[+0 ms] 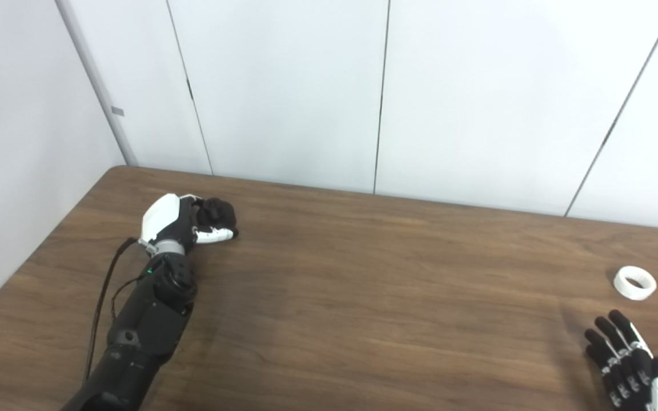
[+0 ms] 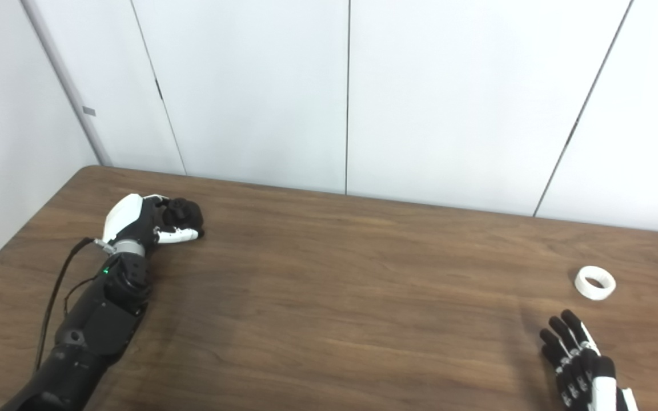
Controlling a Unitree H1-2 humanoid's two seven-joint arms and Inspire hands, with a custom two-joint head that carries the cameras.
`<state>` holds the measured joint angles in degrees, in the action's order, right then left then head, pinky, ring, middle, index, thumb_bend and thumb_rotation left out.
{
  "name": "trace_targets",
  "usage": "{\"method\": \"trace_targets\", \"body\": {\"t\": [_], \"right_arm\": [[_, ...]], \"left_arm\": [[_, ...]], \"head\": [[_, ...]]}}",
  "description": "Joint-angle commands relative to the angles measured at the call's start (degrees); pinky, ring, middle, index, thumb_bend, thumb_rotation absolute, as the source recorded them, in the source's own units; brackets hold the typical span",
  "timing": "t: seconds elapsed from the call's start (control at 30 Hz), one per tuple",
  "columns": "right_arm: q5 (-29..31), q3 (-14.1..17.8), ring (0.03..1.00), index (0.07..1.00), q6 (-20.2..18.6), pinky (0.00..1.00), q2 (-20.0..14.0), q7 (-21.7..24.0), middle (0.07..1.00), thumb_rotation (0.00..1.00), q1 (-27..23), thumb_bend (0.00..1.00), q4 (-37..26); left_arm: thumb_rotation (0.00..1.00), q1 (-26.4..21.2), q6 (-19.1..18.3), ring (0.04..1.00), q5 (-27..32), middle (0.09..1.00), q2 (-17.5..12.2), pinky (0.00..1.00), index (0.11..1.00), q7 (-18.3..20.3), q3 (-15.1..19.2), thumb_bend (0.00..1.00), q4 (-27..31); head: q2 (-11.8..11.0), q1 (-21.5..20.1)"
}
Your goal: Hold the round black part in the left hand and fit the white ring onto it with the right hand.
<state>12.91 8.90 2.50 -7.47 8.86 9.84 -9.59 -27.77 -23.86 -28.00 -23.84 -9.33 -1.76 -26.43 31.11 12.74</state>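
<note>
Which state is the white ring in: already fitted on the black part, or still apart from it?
Still apart. The white ring lies alone on the table beyond the open right hand; the round black part sits in the left hand.

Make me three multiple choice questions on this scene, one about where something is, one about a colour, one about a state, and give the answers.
1. Where does the white ring lie?
A. on the table at the right, just beyond the right hand
B. inside the left hand
C. at the table's far left corner

2. What colour is the table?
A. white
B. brown wood grain
C. green

3. What is the right hand doing?
A. gripping the ring
B. pressing on the round black part
C. open, fingers apart, holding nothing

Answers: 1 A, the ring sits alone on the wood ahead of those fingers. 2 B, the grain shows all over. 3 C, the ring lies apart from it; the left hand is closed on the round black part.
</note>
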Motion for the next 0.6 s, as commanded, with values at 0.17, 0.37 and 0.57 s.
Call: {"method": "trace_targets", "body": {"t": [0.17,0.37,0.57], "right_arm": [[-0.20,-0.23,0.913,0.920,0.90,0.92,-0.16,0.24,0.921,1.00,3.85,0.58,2.58],[0.39,-0.05,0.898,0.913,1.02,0.90,-0.13,0.46,0.910,1.00,3.93,0.56,2.67],[0.72,0.04,0.897,0.915,0.86,0.91,-0.10,0.54,0.913,1.00,3.93,0.56,2.68]], "left_arm": [[0.20,-2.72,1.54,0.890,0.65,0.846,-0.95,0.90,0.686,-1.42,0.77,0.81,1.14],[0.13,-2.50,3.15,0.856,0.57,0.792,-1.03,0.84,0.556,-2.53,0.57,0.65,0.58],[0.05,-2.38,4.56,0.809,2.23,0.752,-0.58,0.72,0.483,-3.56,1.96,0.52,0.49]], "head": [[0.13,-0.06],[0.21,-0.04],[0.21,-0.04]]}}
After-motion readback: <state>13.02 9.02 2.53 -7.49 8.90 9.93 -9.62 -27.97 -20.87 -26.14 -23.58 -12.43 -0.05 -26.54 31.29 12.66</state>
